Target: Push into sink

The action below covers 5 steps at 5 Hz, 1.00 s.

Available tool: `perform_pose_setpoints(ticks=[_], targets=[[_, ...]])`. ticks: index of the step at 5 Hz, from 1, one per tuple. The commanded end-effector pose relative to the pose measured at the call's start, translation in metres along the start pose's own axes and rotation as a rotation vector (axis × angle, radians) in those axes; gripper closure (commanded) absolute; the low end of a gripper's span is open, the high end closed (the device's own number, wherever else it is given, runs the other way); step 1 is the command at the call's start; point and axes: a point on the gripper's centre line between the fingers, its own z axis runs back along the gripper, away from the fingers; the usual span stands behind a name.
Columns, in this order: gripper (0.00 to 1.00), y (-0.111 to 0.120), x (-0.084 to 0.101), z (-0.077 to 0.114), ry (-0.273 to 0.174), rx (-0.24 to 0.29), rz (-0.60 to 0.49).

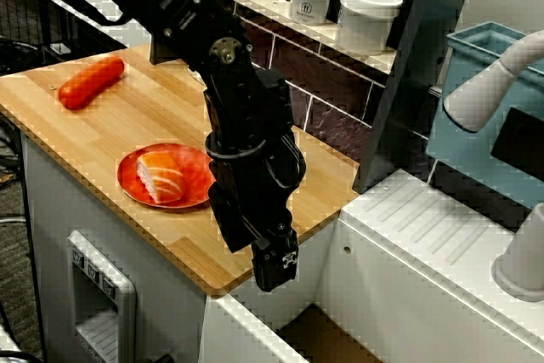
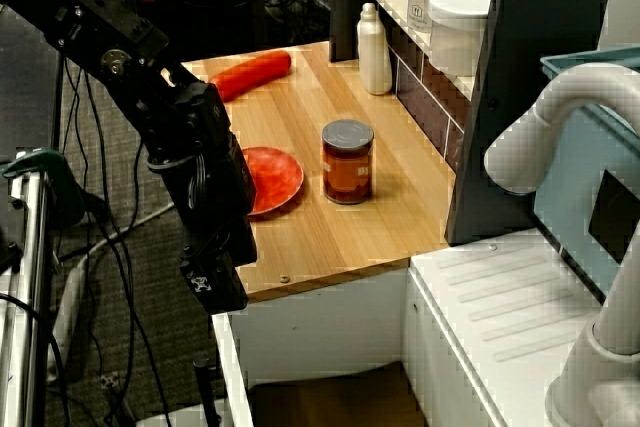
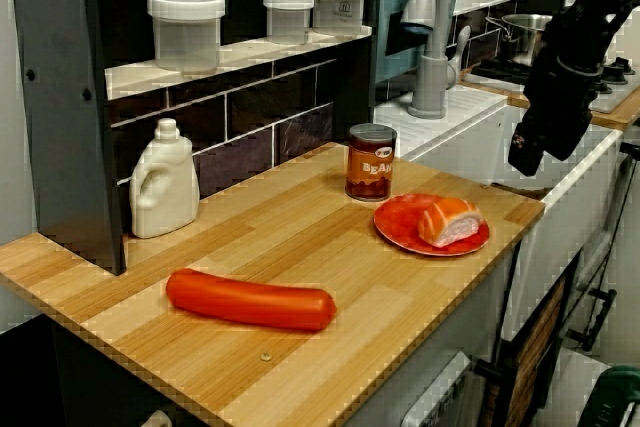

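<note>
Claw [image 1: 274, 274], open or shut can't be told, nothing visibly held, hangs off the tabletop [image 1: 102, 133] edge above the sink [image 1: 319, 337]; best to swing behind the plate [image 1: 166, 178] with sushi [image 1: 161, 174] and shove it sinkward, low and level.

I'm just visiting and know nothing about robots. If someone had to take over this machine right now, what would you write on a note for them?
Gripper: hanging past the front edge of the wooden counter, above the sink; whether it is open or shut cannot be told; nothing visibly held.
On the counter: red plate with a sushi piece, bean jar, red sausage, white bottle.
Done: nothing visible in the part of the sink that shows.
Left: which item to push is not clear; the plate lies closest to the sink edge. Push it in.
</note>
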Motion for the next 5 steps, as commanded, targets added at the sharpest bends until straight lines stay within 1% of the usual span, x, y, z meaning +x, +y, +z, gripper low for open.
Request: perform_pose_setpoints(ticks=[1,2,3,4,5], targets=[[0.0,0.0,0.0,0.0,0.0,0.0,0.0],[0.0,0.002,0.011,0.028,-0.025,-0.071,-0.041],[0.0,0.0,0.021,0.049,-0.056,-0.083,-0.076],[0.0,0.023,0.027,0.037,-0.027,-0.031,-0.071],[0.0,0.054,0.034,0.032,-0.03,0.01,-0.054]])
